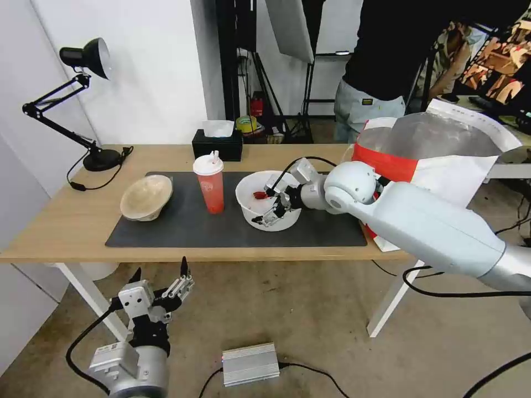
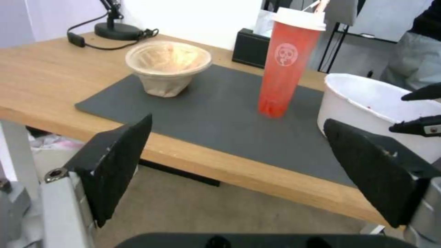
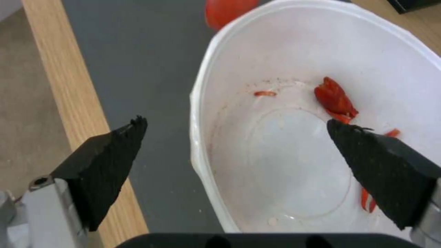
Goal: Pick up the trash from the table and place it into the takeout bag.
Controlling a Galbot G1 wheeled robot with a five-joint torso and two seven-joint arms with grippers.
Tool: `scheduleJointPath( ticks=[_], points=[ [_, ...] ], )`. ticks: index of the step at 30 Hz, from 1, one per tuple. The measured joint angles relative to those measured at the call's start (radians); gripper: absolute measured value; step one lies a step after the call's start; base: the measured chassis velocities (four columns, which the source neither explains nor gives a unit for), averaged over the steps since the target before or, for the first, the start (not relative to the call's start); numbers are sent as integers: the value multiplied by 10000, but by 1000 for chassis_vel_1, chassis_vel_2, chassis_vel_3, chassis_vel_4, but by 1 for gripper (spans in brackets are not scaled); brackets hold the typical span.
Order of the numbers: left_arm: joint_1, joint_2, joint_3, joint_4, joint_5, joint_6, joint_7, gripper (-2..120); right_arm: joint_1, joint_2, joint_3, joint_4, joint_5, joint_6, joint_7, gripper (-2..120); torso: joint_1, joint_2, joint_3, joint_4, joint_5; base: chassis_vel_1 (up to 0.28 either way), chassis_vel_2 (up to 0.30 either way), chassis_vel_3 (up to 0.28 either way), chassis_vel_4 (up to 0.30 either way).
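Right gripper [image 3: 236, 132], spread wide, straddles the white bowl's [image 3: 275, 144] near rim.

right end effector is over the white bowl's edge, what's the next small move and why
Probably close the right end effector on the white bowl. Its fingers are open and straddle the bowl's near wall, one outside over the mat, one inside above the red scraps. Nothing is gripped yet, and the takeout bag stands open at the table's right end.
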Motion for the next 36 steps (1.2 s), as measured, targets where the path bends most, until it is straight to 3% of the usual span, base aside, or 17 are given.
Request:
scheduleJointPath(
  ticks=[36],
  points=[
    [29, -71, 26, 121, 55, -29, -30, 100, -8, 590, -470, -934, -1127, 13, -830, 100, 0, -1, 0, 0, -1, 0, 0, 0, 0]
  ],
)
